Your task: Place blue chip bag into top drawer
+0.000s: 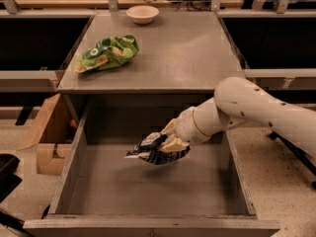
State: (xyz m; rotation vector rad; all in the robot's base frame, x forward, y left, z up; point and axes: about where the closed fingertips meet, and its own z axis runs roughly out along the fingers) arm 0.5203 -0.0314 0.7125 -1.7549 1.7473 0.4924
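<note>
Grey cabinet, top drawer (123,191) pulled open: blue chip bag (150,152), judged light, soft, slippery foil, hangs over the drawer floor, its right end at the opening hand (170,141); best held by a crumpled fold.

The white arm (256,110) reaches in from the right, sloping down-left; its gripper (170,141) hangs at centre, opening to release the bag (148,153).
</note>
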